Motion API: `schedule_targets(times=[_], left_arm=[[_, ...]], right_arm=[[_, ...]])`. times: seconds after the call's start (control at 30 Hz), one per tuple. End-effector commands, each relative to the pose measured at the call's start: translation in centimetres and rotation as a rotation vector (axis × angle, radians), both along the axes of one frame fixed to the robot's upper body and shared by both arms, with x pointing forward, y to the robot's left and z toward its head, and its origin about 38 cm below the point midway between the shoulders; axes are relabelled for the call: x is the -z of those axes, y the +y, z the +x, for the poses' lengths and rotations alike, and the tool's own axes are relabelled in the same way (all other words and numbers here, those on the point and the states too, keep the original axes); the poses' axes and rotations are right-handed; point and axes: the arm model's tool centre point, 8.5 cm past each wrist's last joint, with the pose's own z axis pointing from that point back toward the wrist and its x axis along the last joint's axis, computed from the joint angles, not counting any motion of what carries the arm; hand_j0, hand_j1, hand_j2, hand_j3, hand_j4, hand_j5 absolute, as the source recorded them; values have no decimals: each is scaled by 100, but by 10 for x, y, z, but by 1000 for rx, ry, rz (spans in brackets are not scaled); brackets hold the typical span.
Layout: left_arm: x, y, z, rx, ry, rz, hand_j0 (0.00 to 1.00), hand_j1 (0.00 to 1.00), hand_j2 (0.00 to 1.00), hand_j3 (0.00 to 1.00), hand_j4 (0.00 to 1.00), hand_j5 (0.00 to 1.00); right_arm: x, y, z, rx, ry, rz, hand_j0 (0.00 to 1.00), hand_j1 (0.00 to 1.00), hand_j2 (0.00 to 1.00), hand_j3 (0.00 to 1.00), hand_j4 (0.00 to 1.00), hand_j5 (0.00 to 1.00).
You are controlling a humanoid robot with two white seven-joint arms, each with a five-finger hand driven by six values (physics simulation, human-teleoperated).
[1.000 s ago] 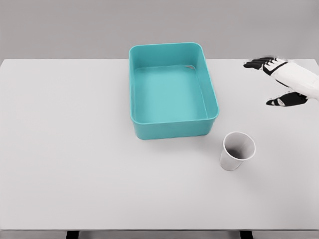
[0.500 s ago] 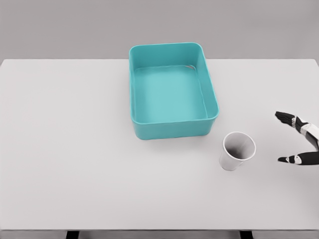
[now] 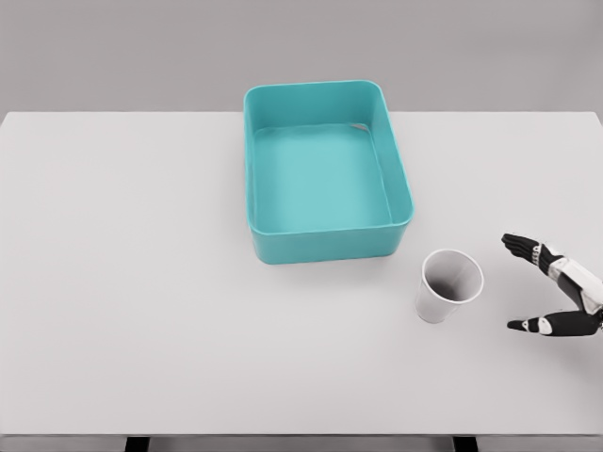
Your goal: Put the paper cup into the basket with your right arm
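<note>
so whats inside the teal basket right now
Nothing visible: the basket shows only its bare teal floor. The strip of floor just behind its near wall is hidden. The paper cup stands outside on the table, with the right hand open beside it.

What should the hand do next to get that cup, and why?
Probably slide a little further left until the fingers surround the paper cup. The right hand is open, level with the cup, but a gap of bare table separates them. The basket waits empty behind.
</note>
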Motion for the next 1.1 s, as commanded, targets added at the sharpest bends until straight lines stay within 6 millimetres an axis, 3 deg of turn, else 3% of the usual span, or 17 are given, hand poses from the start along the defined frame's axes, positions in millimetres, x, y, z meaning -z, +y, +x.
schedule_targets(times=[0.0,0.27,0.7,1.07], left_arm=[[0,0,0,0,0,0,100,100,100,100,100,100],[0,0,0,0,0,0,100,100,100,100,100,100],[0,0,0,0,0,0,100,100,100,100,100,100],[0,0,0,0,0,0,100,100,100,100,100,100]], right_arm=[[-6,9,0,-22,-15,18,100,100,100,100,100,100],[-21,32,2,-64,-61,63,100,100,100,100,100,100],[-2,59,-7,-93,-25,122,100,100,100,100,100,100],[2,83,1,-123,-39,174,100,100,100,100,100,100]])
